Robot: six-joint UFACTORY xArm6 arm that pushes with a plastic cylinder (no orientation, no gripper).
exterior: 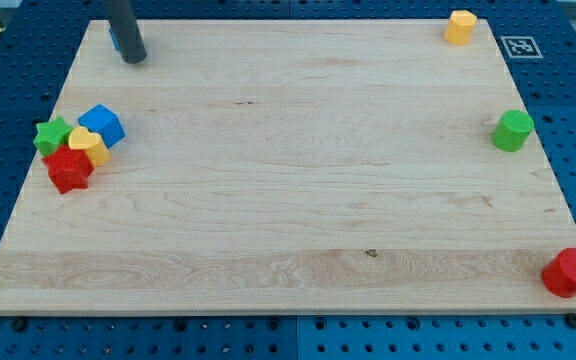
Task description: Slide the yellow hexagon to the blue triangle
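1. Pegboard [28, 40]: blue, smooth, with a regular grid of holes. It shows on all sides of the surface.

2. Surface [288, 200]: 1 rectangular board of pale wood with lengthwise grain and a small dark knot near the view's bottom.

3. Rod [125, 25]: dark, straight and cylindrical, entering from the view's top left. My tip [134, 59] rests on the surface near the top-left corner. No gripper shows, so I cannot tell its state.

4. Red block [570, 273]: matte and rounded, roughly cylindrical, at the bottom-right corner of the surface.

5. Blue block [101, 124]: faceted, exact shape unclear. It sits at the top of a cluster of 4 at the view's left edge.

6. Red star [68, 170]: at the bottom of the cluster, touching the yellow heart [89, 146].

7. Green block [513, 131]: roughly cylindrical, at the right edge, alone.

8. Green star [52, 134]: on the left of the cluster, against the yellow heart.

9. Yellow hexagon [460, 27]: flat-topped, at the top-right corner, well apart from my tip and all other blocks.

10. Blue sliver [114, 40]: a block mostly hidden behind the rod, just beside my tip. Its shape cannot be made out.

11. Printed marker [521, 46]: a black-and-white square on the pegboard near the yellow hexagon.
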